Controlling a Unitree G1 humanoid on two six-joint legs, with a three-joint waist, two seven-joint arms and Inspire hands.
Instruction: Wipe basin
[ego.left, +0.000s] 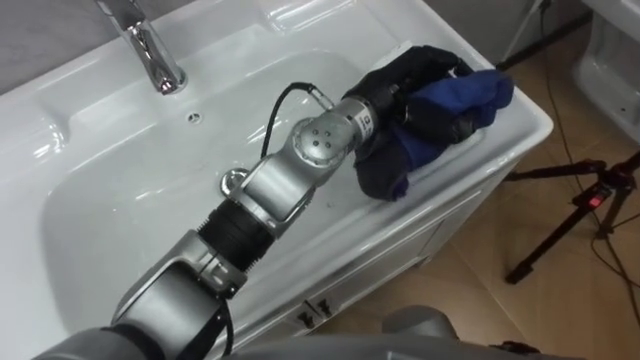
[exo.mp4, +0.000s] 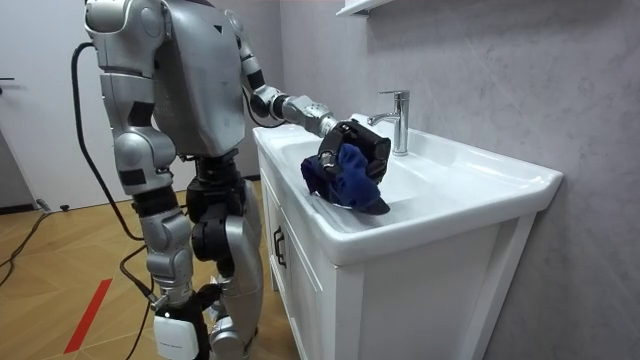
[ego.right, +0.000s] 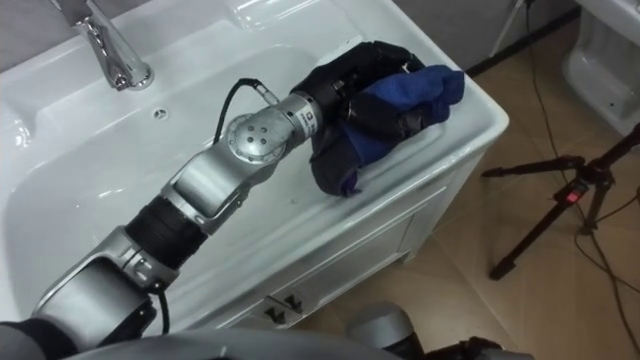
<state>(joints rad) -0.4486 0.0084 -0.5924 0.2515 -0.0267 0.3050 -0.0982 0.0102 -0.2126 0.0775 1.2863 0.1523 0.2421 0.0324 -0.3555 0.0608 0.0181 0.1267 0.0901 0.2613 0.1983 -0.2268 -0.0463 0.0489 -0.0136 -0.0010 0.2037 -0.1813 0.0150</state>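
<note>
Station: standing at the front of the white cabinet, torso close to it, left arm reaching out across the white ceramic basin.

My left hand is on the flat rim at the basin's front right corner, well away from the chrome tap at the back. Its dark fingers are curled round the bunched blue cloth, with 1 darker fold hanging down toward the bowl's inner slope beside my wrist. My reading is that I hold it wadded rather than spread so the fingers have bulk to press through, and so that it does not slip off the edge.

The cloth lies on the rim, partly under and partly over my hand. I cannot tell how much of it is flat on the ceramic.

Judgement: the wipe is at the corner. The bowl itself looks bare of cloth, so most of the surface is probably left to do.

Next move likely calls for dragging the wad back along the rim or down into the bowl, with pressure kept downward.

Risk: the corner is at the drop to the floor, where a black tripod stands. A loose grip here could lose the cloth over the side.
</note>
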